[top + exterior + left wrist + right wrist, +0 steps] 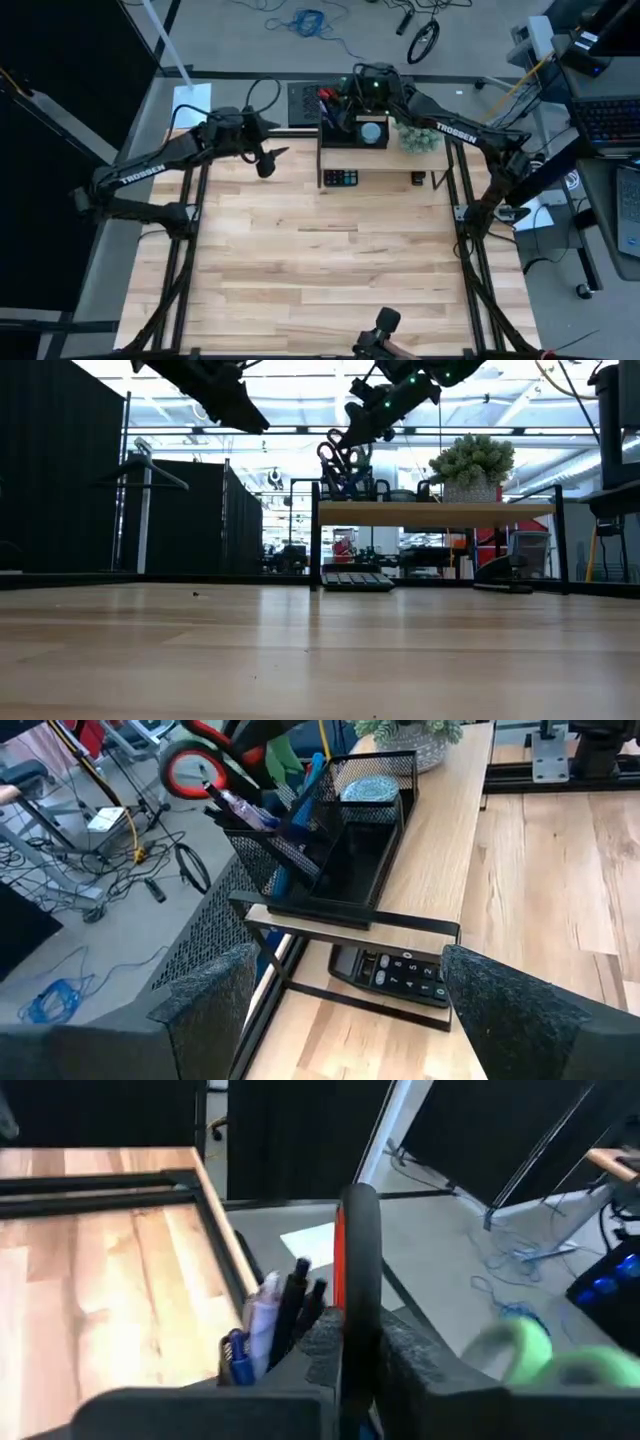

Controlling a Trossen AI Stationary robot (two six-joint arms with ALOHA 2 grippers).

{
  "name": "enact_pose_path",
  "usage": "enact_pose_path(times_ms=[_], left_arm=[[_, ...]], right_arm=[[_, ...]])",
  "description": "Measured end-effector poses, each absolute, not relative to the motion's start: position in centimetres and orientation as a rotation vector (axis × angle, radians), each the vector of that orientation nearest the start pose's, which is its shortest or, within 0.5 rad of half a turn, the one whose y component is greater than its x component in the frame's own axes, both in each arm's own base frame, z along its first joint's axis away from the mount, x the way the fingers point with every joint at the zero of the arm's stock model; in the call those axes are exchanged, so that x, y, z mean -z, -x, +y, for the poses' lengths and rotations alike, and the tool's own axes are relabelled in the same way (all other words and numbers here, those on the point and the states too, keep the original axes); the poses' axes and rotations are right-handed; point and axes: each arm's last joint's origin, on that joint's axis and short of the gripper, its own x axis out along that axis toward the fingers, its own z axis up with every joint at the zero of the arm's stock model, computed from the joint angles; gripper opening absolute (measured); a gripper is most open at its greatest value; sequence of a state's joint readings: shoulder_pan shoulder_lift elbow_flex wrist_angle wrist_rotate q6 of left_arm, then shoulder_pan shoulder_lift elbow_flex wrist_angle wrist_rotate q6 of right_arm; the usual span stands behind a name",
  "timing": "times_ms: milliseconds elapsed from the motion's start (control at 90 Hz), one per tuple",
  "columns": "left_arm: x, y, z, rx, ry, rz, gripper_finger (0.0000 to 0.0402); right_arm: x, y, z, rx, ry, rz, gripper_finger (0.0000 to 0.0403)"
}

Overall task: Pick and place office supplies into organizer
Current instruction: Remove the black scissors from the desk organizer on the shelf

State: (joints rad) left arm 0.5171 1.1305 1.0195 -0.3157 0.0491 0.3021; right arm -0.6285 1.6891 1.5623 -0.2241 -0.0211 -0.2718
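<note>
Up at the table's far edge, the right gripper pinches the red-handled scissors by their handles, blades down in the organizer among the pens. That tray sits on the wooden shelf, beside the plant, calculator beneath. The left gripper hovers nearby, fingers spread and empty.
</note>
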Motion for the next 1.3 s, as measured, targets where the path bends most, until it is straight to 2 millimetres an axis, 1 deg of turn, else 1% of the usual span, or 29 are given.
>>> enact_pose_path(times_ms=[78, 200, 289, 422, 567, 722, 867, 944, 1044, 1156, 1300], left_arm=[[-33.5, -21.4, 12.0, -0.395, -0.173, 0.477, 0.0309], [-33.5, -21.4, 12.0, -0.396, -0.174, 0.472, 0.0309], [-33.6, -21.5, 12.0, -0.397, -0.176, 0.466, 0.0309], [-33.6, -21.5, 12.1, -0.398, -0.177, 0.460, 0.0309], [-33.6, -21.5, 12.1, -0.399, -0.174, 0.460, 0.0309], [-33.6, -21.5, 12.1, -0.399, -0.174, 0.461, 0.0309], [-33.6, -21.5, 12.1, -0.398, -0.174, 0.461, 0.0309], [-33.6, -21.5, 12.1, -0.398, -0.174, 0.462, 0.0309], [-33.6, -21.5, 12.1, -0.398, -0.174, 0.461, 0.0309], [-33.7, -21.5, 12.1, -0.399, -0.178, 0.454, 0.0309], [-33.7, -21.5, 12.1, -0.400, -0.180, 0.451, 0.0309]], right_arm=[[-37.0, -31.6, -22.8, 0.560, 0.160, 0.368, 0.0017], [-38.4, -30.8, -22.2, 0.566, 0.155, 0.319, 0.0012], [-39.7, -30.1, -21.3, 0.567, 0.146, 0.280, 0.0013], [-42.1, -28.9, -19.2, 0.547, 0.161, 0.201, 0.0015], [-44.1, -27.9, -16.8, 0.512, 0.137, 0.134, 0.0015], [-45.7, -26.5, -13.3, 0.434, 0.065, 0.111, 0.0016], [-45.8, -25.0, -10.4, 0.367, -0.081, 0.191, 0.0016], [-45.2, -24.1, -8.9, 0.348, -0.190, 0.286, 0.0015], [-43.4, -23.4, -7.2, 0.335, -0.340, 0.487, 0.0015], [-41.4, -23.0, -5.8, 0.362, -0.477, 0.702, 0.0015], [-39.5, -23.0, -3.9, 0.479, -0.563, 0.882, 0.0015]])
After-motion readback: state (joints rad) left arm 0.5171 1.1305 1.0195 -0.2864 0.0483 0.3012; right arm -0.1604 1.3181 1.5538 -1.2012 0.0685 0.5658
